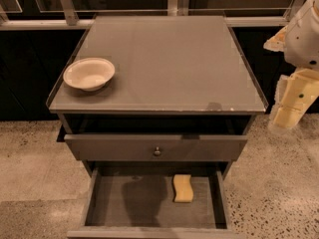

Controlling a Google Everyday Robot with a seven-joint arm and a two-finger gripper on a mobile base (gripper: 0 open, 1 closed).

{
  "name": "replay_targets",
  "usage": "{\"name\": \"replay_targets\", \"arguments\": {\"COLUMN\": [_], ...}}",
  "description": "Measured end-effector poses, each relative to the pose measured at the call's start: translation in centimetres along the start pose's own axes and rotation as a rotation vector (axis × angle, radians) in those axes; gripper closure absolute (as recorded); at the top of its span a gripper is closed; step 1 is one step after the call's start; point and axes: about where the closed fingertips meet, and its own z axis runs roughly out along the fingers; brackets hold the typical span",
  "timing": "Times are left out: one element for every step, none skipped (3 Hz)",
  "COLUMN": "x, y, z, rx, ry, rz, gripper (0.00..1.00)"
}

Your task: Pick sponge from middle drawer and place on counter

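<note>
One small pale-yellow foam sponge [183, 188] lies in the open grey middle drawer [124, 203]; the cream-yellow gripper [291, 111] hangs right of the flat grey counter [169, 59], open and empty

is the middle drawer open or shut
Open: the drawer is pulled out, its floor showing, the sponge lying inside. The gripper hangs right of the counter.

Counter [169, 59]: we see a grey, slightly glossy square top with a thin raised rim.
Bowl [89, 73]: we find it upright on the counter, near its front left corner.
Gripper [291, 111]: we see it beyond the counter's front right corner, apart from it.
</note>
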Motion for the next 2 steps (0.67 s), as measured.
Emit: {"name": "replay_targets", "arguments": {"x": [0.0, 0.62], "y": [0.0, 0.2], "z": [0.0, 0.61], "rx": [0.0, 0.031], "ry": [0.0, -0.032], "rz": [0.0, 0.038], "gripper": [0.0, 0.0]}}
